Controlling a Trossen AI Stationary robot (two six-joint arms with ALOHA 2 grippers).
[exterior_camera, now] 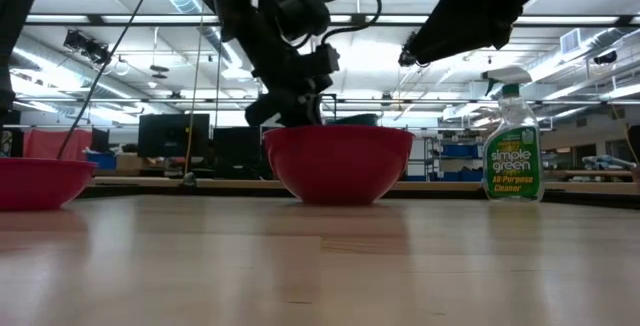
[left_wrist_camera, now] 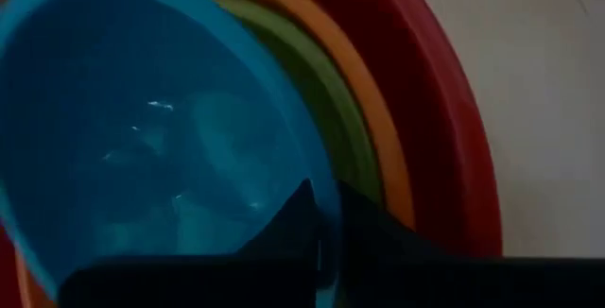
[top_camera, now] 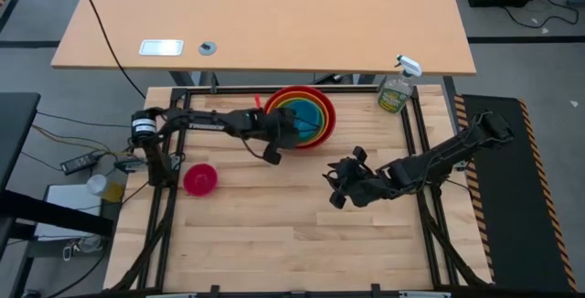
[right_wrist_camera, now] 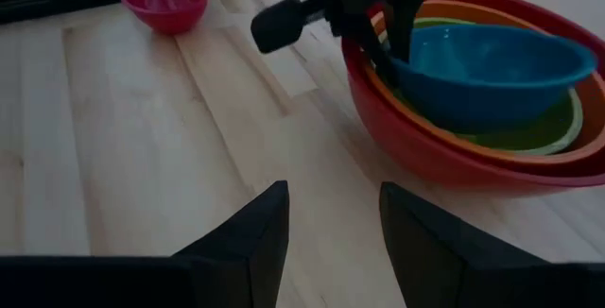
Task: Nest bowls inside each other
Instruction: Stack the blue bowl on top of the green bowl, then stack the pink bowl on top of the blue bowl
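Several bowls sit nested at the table's far middle: a red bowl [top_camera: 327,115] outermost, then an orange bowl [right_wrist_camera: 454,10], a green bowl [right_wrist_camera: 553,128] and a blue bowl [right_wrist_camera: 492,72] innermost. My left gripper [right_wrist_camera: 388,43] is shut on the blue bowl's rim, on the stack's near-left side. A small pink bowl [top_camera: 200,178] stands on its base on the table, toward the left. My right gripper [top_camera: 335,188] hovers open to the stack's near right, with nothing between its fingers. My left gripper pinches the blue bowl's rim [left_wrist_camera: 326,209] at its near-left side, one finger [left_wrist_camera: 288,228] inside the bowl and one [left_wrist_camera: 388,237] outside. The fingers slant down from the table's left. The bowl sits tilted inside the green bowl; I cannot tell whether its bottom rests there.
A green spray bottle [top_camera: 396,90] stands at the far right corner. Bare wood lies between the pink bowl and my right gripper and along the near edge. A tan desk [top_camera: 265,15] lies beyond the far edge.
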